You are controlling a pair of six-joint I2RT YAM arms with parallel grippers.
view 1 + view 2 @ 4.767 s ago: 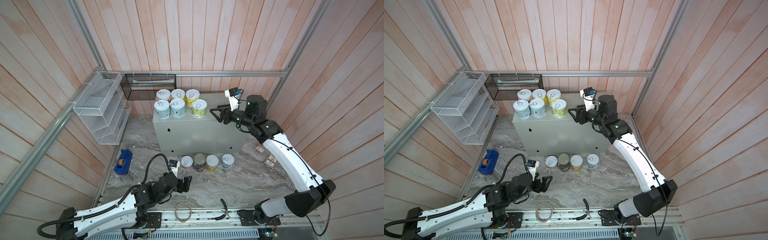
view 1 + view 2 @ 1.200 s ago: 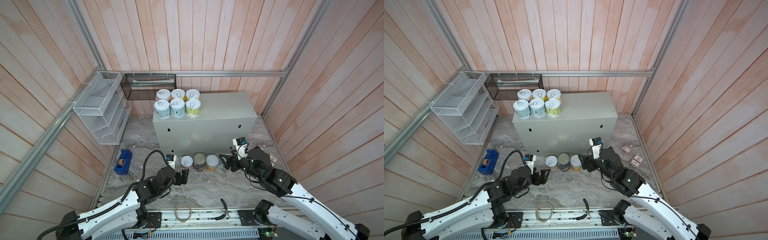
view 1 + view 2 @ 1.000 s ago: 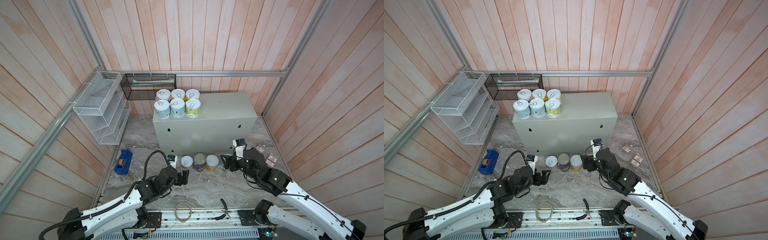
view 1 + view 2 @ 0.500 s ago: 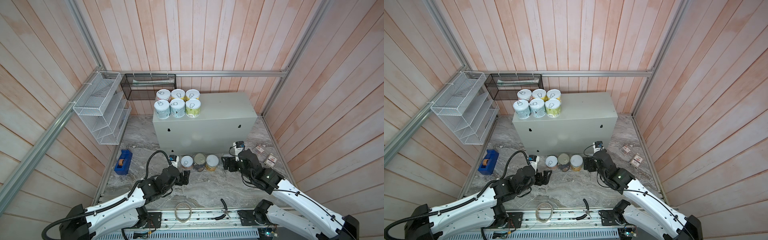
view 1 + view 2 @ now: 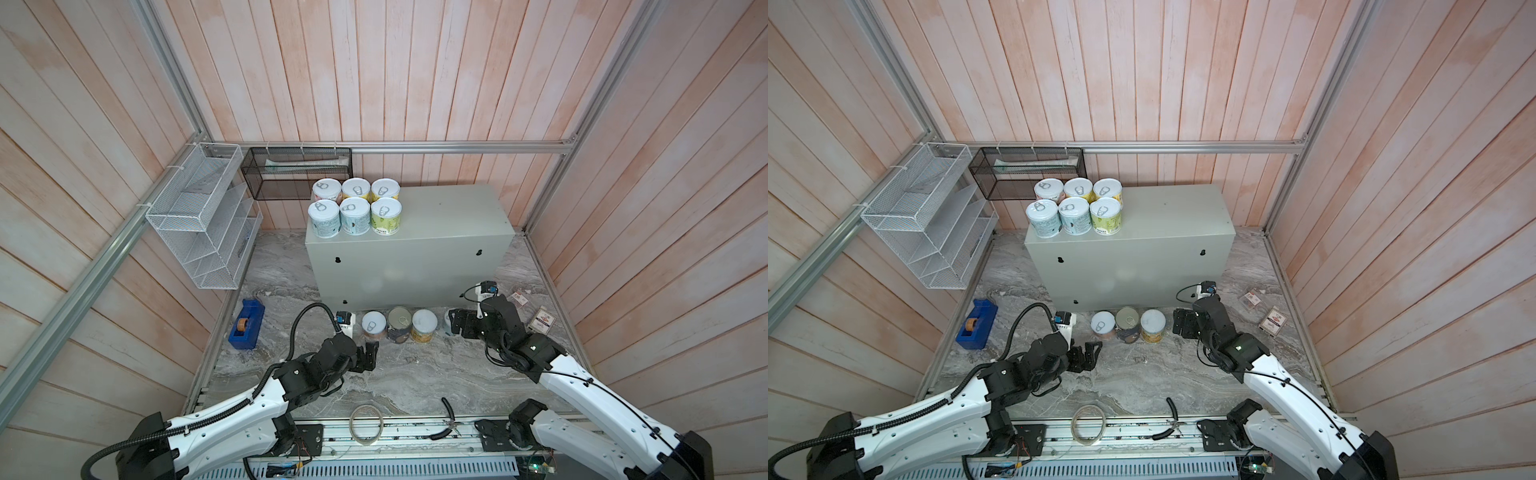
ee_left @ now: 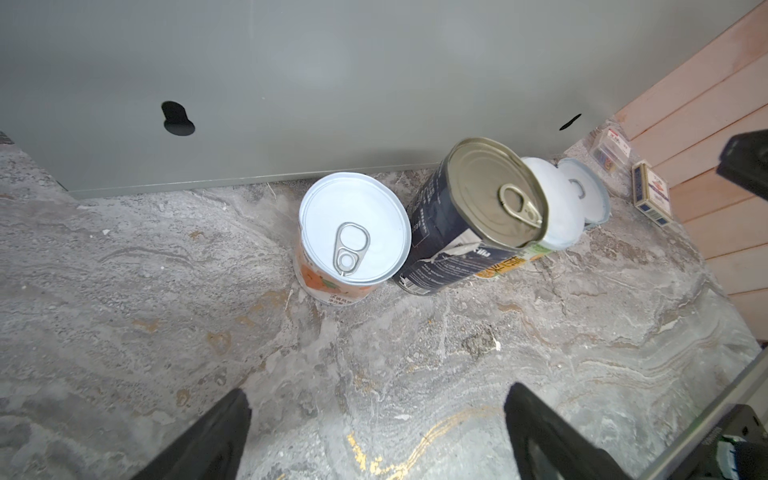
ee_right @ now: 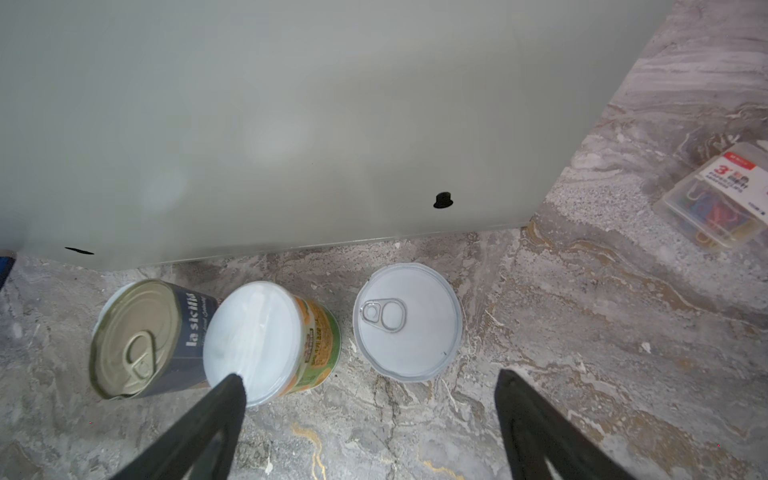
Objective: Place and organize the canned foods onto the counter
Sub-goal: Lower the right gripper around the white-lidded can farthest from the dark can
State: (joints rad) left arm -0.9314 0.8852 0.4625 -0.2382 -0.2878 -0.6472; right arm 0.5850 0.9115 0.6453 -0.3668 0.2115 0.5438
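Right tool nearer the short silver-lidded can, jaws wide apart, empty; left tool likewise

— Can you see the fourth floor can from above?
— Barely: in a top view only a sliver of the grey-lidded can shows beside the right gripper.
— And from the wrists?
— In the left wrist view the navy can covers half the white-lidded can. In the right wrist view the leftmost floor can is just a pale rim behind it.
— Labels up top?
— The front-row cans cover those of the back-row cans
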